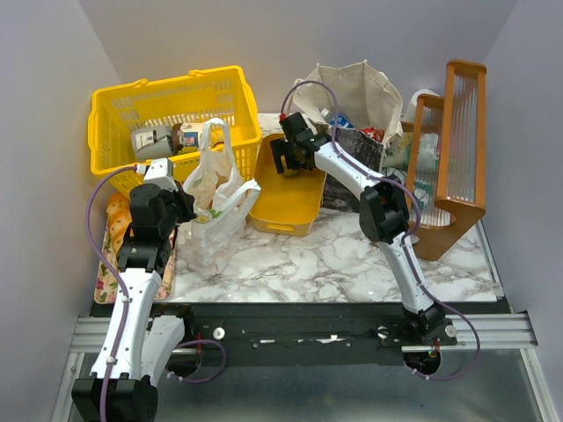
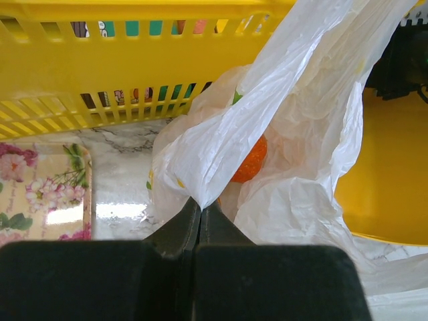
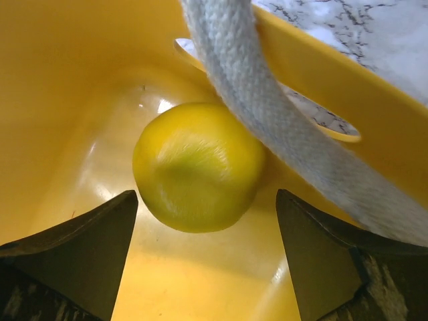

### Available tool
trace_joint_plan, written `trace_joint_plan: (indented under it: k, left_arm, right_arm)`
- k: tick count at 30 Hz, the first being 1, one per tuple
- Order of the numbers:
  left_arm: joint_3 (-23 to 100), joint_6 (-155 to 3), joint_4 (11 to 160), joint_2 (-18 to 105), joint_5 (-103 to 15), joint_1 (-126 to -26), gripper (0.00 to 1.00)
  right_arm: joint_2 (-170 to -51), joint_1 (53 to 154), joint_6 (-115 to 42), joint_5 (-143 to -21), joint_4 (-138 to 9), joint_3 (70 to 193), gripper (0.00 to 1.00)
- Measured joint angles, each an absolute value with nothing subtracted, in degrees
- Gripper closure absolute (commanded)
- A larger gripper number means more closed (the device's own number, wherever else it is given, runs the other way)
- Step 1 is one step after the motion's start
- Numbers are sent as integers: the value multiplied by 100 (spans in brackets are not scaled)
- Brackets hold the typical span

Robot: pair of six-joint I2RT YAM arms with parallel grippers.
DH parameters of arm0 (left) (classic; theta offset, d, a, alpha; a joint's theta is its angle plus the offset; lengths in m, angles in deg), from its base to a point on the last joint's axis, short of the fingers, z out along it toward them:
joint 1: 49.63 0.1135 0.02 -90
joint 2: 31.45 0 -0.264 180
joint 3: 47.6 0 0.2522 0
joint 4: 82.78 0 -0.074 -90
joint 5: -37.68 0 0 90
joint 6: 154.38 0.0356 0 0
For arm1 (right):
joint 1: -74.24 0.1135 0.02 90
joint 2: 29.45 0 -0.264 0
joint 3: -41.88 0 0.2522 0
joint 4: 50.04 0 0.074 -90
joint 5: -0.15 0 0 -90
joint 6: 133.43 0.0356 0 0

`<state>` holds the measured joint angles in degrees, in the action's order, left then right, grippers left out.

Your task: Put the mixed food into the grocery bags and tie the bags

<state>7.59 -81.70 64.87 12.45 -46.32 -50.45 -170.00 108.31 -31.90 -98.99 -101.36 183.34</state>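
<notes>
A thin white plastic bag (image 1: 215, 198) stands left of centre, and my left gripper (image 2: 199, 204) is shut on a fold of its film (image 2: 221, 147). An orange (image 2: 253, 160) shows inside the bag. The beige canvas tote (image 1: 356, 97) stands at the back with packets in its mouth. My right gripper (image 3: 207, 197) hangs open inside a shallow yellow bin (image 1: 286, 198). A round yellow-green fruit (image 3: 197, 167) lies just beyond its fingertips, between the jaws' lines but untouched. A white woven strap (image 3: 267, 100) drapes over the bin's rim beside the fruit.
A large yellow basket (image 1: 167, 110) with cartons (image 1: 154, 141) stands at the back left. A floral tray (image 2: 43, 190) lies by the left arm. A wooden rack (image 1: 457, 149) stands on the right. Marble tabletop (image 1: 352, 264) stretches in front.
</notes>
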Motion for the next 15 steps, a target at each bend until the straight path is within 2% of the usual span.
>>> trace_joint_plan:
  k: [2,6,9,11,15]
  left_arm:
    - [759,-8170,6487,1250,-4632,-5045,100]
    - [759,-8170,6489,1254,-4632,-5045,100]
    - [759,-8170,6489,1254,-4632,-5045,100]
    - [759,-8170,6491,1256,-4632,-5045,100]
    - [759,-8170,6489,1256,-4632,-5045,100]
  right_arm:
    - [-17083,10824,-3192,-9790,-10176,18399,7]
    - [-17227,10837,-3225,-9652,-10263,18600,13]
    - [-17273,10831,-3290,-9639,-10285,18683,34]
    - [-17273,10831,-3332,-9631,-10287,18683,43]
    - [-17234,10829,-3435,-9545,-10200,18598,52]
